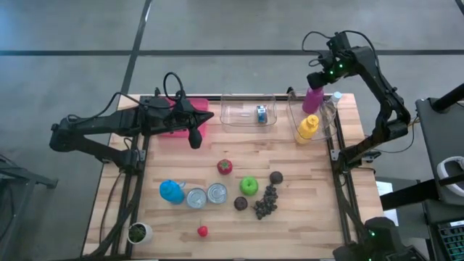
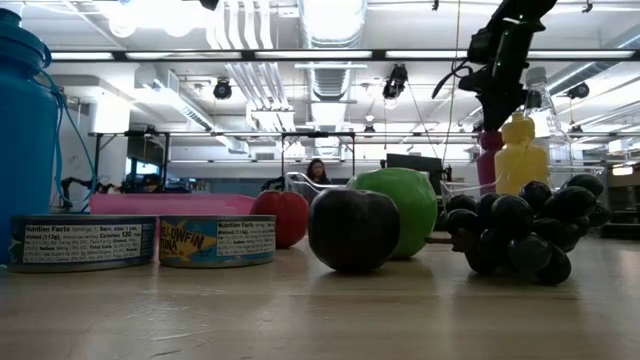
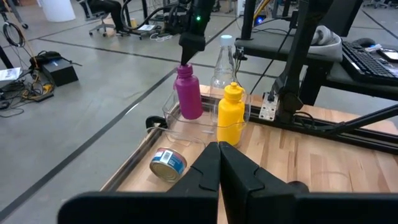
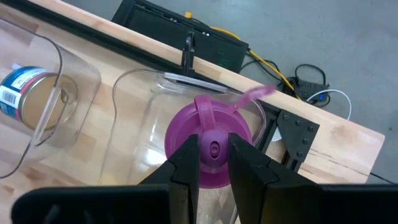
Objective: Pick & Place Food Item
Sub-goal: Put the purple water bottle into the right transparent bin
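Nearest the low camera sits a dark plum [image 2: 352, 229], with a bunch of dark grapes [image 2: 525, 232] beside it and two tins [image 2: 216, 240] to the other side. We turn to the right gripper [image 4: 213, 152], raised over the far right corner of the table: its fingers pinch the cap of a magenta bottle [image 4: 211, 144], which stands inside a clear bin [image 4: 134, 93]. We judge this the placing step, the bottle set down in the bin and the grip about to loosen. The next move, as we read it, calls for spreading the fingers and lifting straight up so the bottle stays upright. Just beside the gripped bottle stand a yellow bottle [image 1: 307, 128] and a clear bottle [image 3: 224, 61]. Farther from the gripper, a second clear bin [image 1: 249, 112] holds a tin on its side. Farther still, the left gripper [image 1: 194, 137] waits with fingers pressed together near a pink tray [image 1: 172, 125]. The wooden table [image 1: 312, 188] carries a green apple [image 1: 249, 185] and a blue bottle [image 1: 171, 191]. Beyond lies a bright workshop with ceiling lights, where a person sits at a desk.
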Action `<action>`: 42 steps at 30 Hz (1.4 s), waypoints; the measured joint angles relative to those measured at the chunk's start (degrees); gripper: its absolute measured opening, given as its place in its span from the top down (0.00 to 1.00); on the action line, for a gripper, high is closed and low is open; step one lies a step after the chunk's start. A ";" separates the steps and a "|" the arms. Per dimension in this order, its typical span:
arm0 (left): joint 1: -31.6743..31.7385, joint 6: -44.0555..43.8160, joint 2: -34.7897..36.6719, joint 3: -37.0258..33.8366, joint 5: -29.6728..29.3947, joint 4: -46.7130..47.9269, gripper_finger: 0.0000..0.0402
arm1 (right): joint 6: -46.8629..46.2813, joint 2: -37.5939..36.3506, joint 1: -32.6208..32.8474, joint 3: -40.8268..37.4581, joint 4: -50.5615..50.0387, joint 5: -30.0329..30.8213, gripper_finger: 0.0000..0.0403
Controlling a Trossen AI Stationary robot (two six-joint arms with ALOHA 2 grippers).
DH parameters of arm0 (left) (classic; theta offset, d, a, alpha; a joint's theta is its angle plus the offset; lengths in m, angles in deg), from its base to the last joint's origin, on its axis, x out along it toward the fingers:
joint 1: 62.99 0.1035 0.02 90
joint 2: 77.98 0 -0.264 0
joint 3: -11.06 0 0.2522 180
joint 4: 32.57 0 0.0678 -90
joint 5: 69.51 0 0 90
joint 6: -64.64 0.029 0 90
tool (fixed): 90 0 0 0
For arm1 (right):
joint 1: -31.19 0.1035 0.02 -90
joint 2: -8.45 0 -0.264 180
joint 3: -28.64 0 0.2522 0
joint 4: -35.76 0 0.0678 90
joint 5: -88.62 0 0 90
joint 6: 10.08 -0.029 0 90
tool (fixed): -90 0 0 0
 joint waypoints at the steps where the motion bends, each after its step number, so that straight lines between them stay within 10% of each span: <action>1: 0.00 0.00 0.00 0.00 0.00 0.00 0.99 | 0.41 -0.10 0.00 0.00 -0.06 0.00 0.85; 42: 0.00 0.13 0.00 0.00 0.00 0.17 0.99 | 2.16 -0.98 0.00 -3.48 2.15 -1.12 0.73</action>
